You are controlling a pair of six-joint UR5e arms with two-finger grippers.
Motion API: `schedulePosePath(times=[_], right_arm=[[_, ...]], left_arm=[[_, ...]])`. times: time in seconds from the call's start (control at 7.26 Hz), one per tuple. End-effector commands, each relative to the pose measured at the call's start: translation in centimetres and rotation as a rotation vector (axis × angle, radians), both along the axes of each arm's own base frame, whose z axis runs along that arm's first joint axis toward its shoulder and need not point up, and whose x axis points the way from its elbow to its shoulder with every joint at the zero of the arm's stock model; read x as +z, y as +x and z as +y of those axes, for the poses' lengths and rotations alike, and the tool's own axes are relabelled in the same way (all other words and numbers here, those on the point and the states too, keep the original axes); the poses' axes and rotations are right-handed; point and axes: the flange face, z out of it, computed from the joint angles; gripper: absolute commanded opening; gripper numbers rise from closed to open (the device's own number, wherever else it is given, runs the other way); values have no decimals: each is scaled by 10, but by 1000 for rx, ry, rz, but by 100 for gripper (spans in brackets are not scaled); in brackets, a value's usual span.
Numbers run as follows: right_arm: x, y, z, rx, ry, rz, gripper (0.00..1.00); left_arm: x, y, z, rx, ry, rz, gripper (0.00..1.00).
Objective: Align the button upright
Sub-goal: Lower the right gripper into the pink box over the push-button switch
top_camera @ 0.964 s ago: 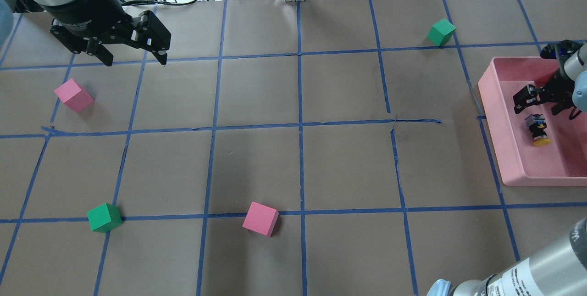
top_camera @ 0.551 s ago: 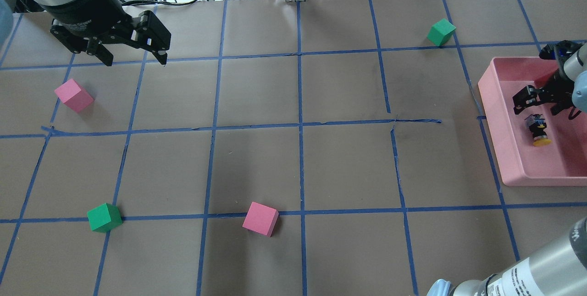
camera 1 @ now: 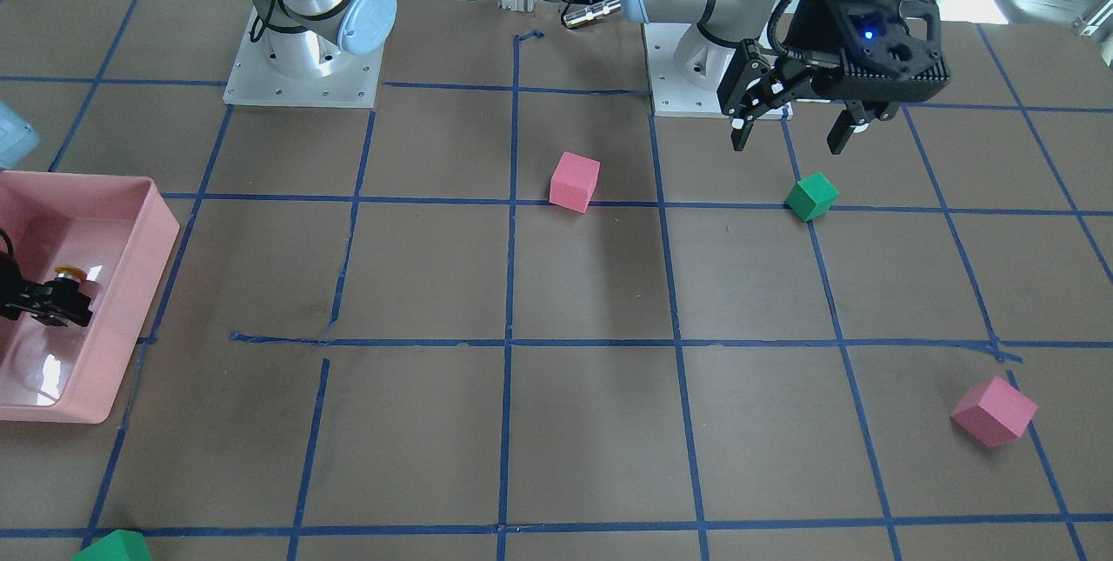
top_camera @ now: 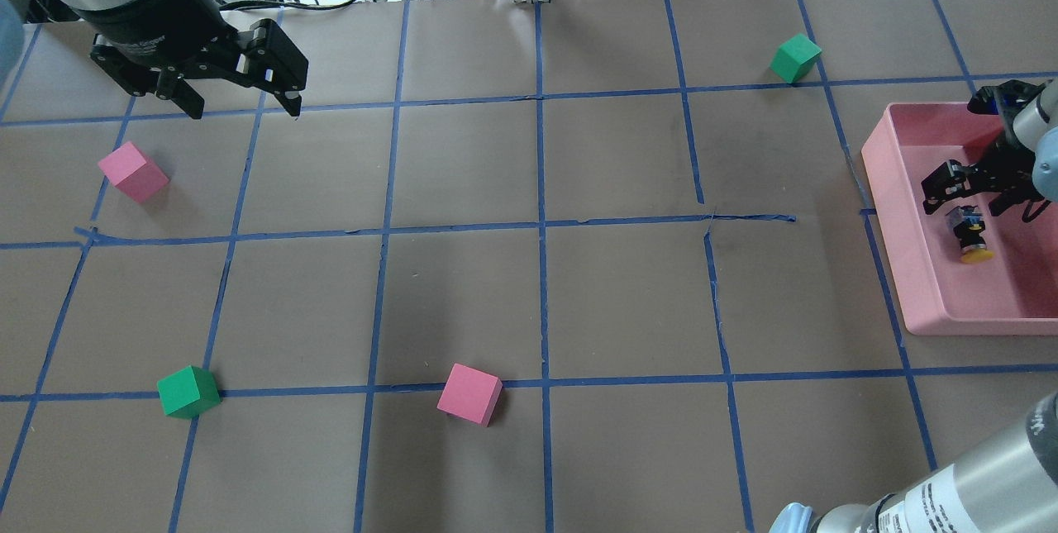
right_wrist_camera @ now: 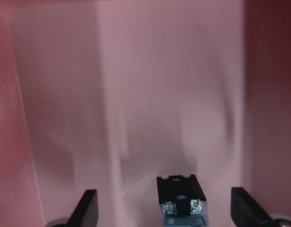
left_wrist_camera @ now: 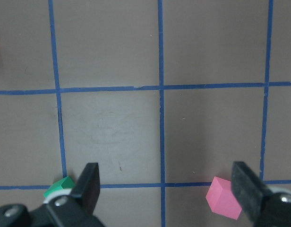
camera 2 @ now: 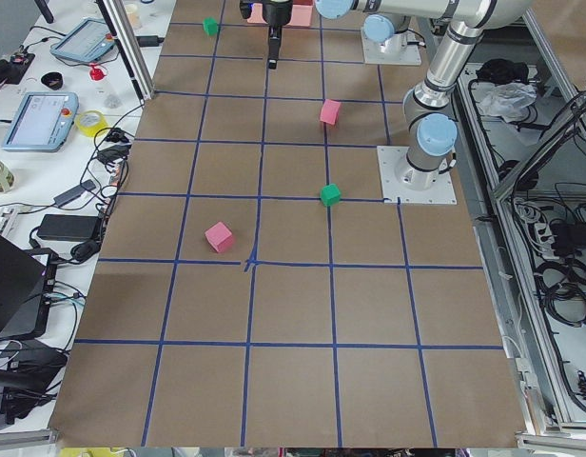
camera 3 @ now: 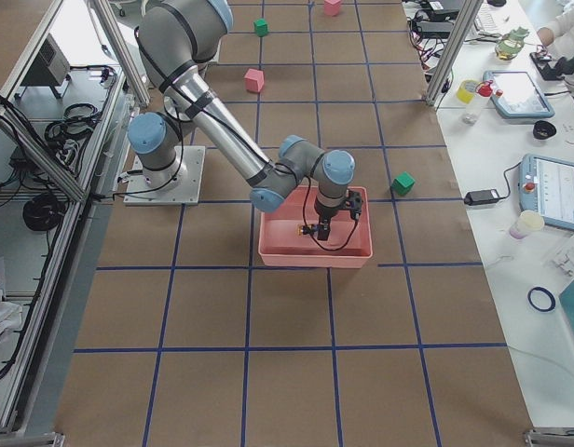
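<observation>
The button (top_camera: 969, 235) lies on its side in the pink tray (top_camera: 888, 186), its yellow cap pointing toward the tray's near wall. My right gripper (top_camera: 974, 192) hangs open just above the button's black terminal end. In the right wrist view that terminal end (right_wrist_camera: 181, 201) sits between the two spread fingers (right_wrist_camera: 88, 210), untouched. In the front-facing view the button (camera 1: 69, 274) shows beside the right gripper (camera 1: 42, 304). My left gripper (top_camera: 245, 107) is open and holds nothing, hovering over the far left of the table.
Two pink cubes (top_camera: 132, 172) (top_camera: 469, 393) and two green cubes (top_camera: 188, 391) (top_camera: 795, 58) are scattered on the brown gridded table. Cables and boxes lie beyond the far edge. The tray walls enclose the right gripper closely.
My right gripper has barely shifted over the button's terminal end. The button and the left arm have not moved.
</observation>
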Motion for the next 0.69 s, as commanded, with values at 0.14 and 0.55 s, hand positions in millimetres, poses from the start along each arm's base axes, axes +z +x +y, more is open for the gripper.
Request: schedulePosePath(times=[0.14,0.55], right_arm=[[-6,2,6,-3,19,-14,96],[-5,2,8,-4,21,-12,55]], left_arm=[[0,0,0,0,0,0,100],[0,0,0,0,0,0,100]])
